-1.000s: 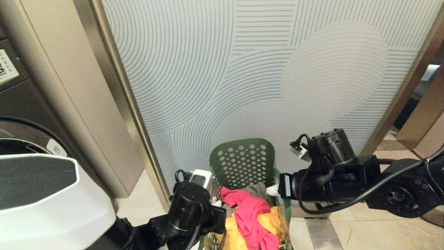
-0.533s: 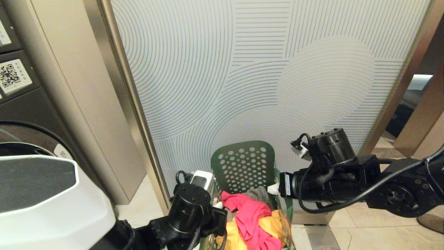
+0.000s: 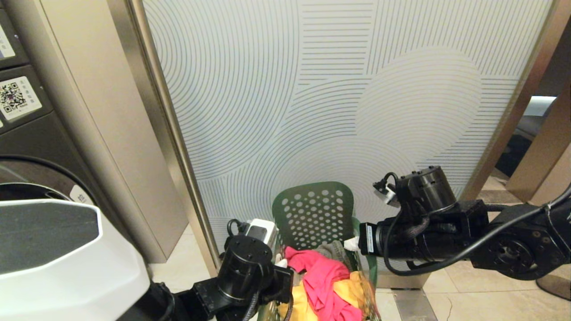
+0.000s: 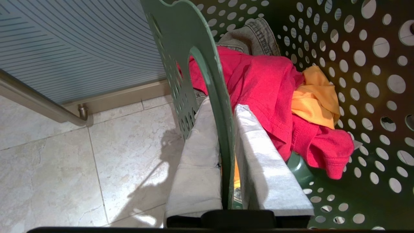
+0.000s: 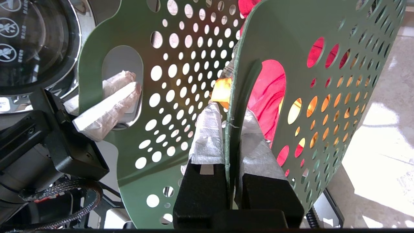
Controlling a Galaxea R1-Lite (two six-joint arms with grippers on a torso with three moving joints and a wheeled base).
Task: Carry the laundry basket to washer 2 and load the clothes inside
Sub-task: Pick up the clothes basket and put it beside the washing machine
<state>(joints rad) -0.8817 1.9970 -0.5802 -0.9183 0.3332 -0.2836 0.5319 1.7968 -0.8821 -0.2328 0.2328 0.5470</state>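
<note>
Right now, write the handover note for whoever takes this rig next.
Left pincer: shut on the laundry basket, fingers either side of the handle wall on the robot's left.
Right pincer: shut on the laundry basket's opposite handle wall.
Basket: held between both arms in front of a patterned wall panel, with a red garment, a yellow one and grey denim inside.
A dark front-loader stands at the far left of the head view; its number is not visible.
Done: basket gripped by both sides.
Left: bring it to washer 2, then load the clothes.
</note>
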